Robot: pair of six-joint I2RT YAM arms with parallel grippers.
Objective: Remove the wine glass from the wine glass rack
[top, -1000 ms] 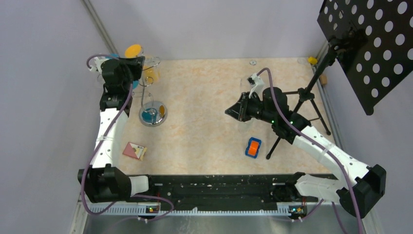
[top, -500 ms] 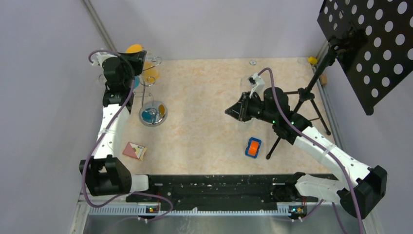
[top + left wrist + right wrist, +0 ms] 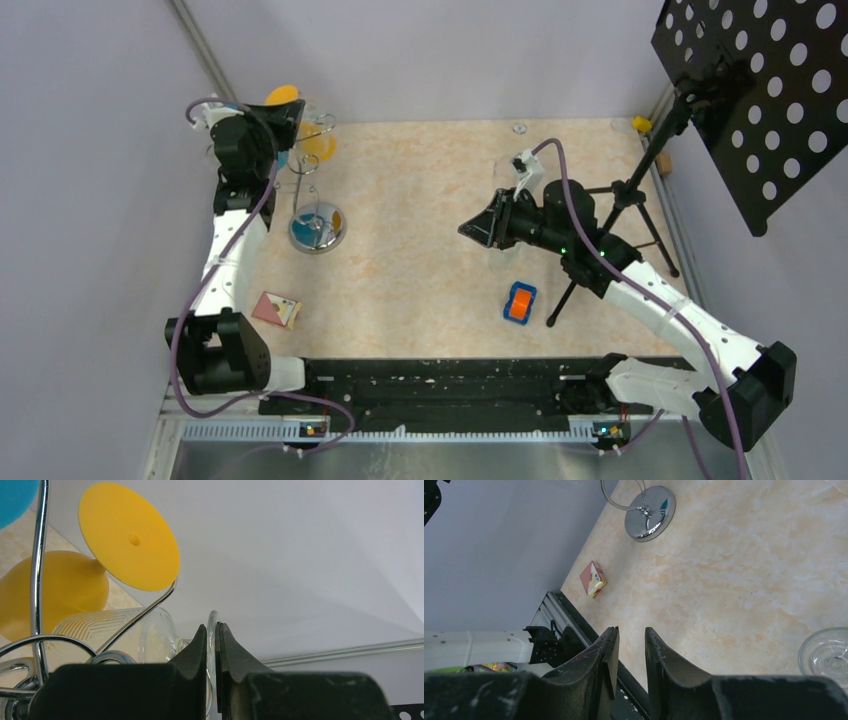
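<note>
The wine glass rack (image 3: 318,228) is a silver wire stand with a round chrome base at the back left; its base also shows in the right wrist view (image 3: 650,514). A clear wine glass (image 3: 120,632) lies sideways among the rack's wire arms (image 3: 37,580). My left gripper (image 3: 211,628) is shut on the thin edge of its foot, high at the rack's top (image 3: 285,115). A yellow glass (image 3: 130,535) and a blue one (image 3: 15,495) hang beside it. My right gripper (image 3: 631,631) hovers mid-table (image 3: 478,228), open, with nothing between its fingers.
Another clear glass foot (image 3: 826,655) stands on the table just under the right arm. An orange and blue block (image 3: 519,302) and a small box (image 3: 275,310) lie toward the front. A black tripod (image 3: 620,200) with a perforated panel (image 3: 760,90) fills the right side.
My left gripper has moved back and right at the rack's top, still on the glass foot, and the rack's base has shifted slightly. The right gripper's fingers have parted.
</note>
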